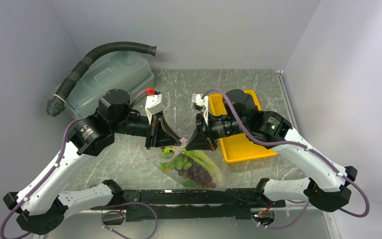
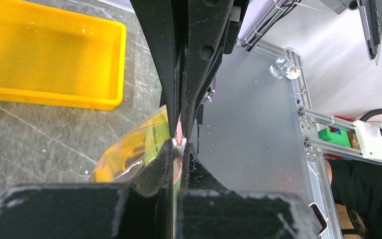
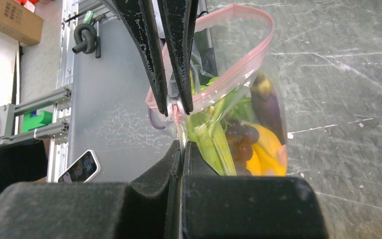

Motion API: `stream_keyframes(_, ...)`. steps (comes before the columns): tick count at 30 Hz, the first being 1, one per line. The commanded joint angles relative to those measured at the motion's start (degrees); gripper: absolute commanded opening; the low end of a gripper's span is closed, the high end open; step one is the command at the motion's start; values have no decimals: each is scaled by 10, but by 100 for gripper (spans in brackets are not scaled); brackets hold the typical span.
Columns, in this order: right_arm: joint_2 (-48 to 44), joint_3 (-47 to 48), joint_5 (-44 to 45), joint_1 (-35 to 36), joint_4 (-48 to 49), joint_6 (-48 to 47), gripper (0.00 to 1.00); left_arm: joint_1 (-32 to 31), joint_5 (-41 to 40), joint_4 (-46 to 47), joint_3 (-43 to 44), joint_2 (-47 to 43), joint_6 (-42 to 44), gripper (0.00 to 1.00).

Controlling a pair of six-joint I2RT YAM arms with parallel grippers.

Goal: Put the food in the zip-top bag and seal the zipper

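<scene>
The clear zip-top bag (image 1: 191,169) hangs from the grippers above the near middle of the table. It holds grapes (image 3: 241,135), bananas (image 3: 264,152), a purple eggplant (image 3: 266,94) and pale green celery (image 3: 211,139). Both grippers meet at its upper corner. My left gripper (image 2: 179,144) is shut on the pink zipper (image 2: 178,130); it also shows in the top view (image 1: 174,142). My right gripper (image 3: 181,144) is shut on the bag's edge just below the zipper (image 3: 248,20), tip to tip with the left one (image 1: 193,144). Beyond the grippers the zipper curves in an open loop.
A yellow tray (image 1: 238,144) stands right of the bag, under the right arm, and also shows in the left wrist view (image 2: 49,55). A translucent lidded tub (image 1: 109,79) with a black corrugated hose (image 1: 104,52) over it stands at the back left.
</scene>
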Motion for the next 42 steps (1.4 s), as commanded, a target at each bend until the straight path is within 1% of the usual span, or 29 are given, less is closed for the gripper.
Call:
stream_keyframes(1, -25, 23, -41, -7, 33, -9, 0, 0, -3, -21, 21, -5, 10, 0)
stream_keyframes(5, -26, 19, -50, -7, 35, -19, 0, 1, 9, -19, 33, 6, 11, 0)
stream_keyframes(8, -26, 15, -58, -7, 40, -25, 5, 1, 18, -16, 37, 14, 10, 0)
stream_keyframes(11, -23, 10, -64, -7, 49, -30, 12, 1, 23, -11, 38, 21, 8, 0)
stream_keyframes(16, -15, -5, -77, -6, 62, -43, 29, 0, 28, -8, 40, 27, 7, 0)
stream_keyframes(20, -11, -19, -76, -6, 69, -54, 36, 0, 28, -14, 49, 31, 11, 0)
stream_keyframes(28, -5, -38, -67, -6, 74, -67, 38, 1, 30, -16, 49, 34, 13, 0)
stream_keyframes(33, 1, -40, -74, -6, 79, -71, 36, 1, 30, -16, 49, 33, 12, 0)
stream_keyframes(37, 4, -44, -77, -6, 90, -71, 36, 1, 31, -15, 48, 31, 10, 0)
stream_keyframes(40, 9, -46, -81, -6, 94, -92, 37, 0, 31, -15, 49, 30, 10, 0)
stream_keyframes(42, 12, -48, -86, -6, 98, -95, 35, 0, 31, -15, 50, 29, 9, 0)
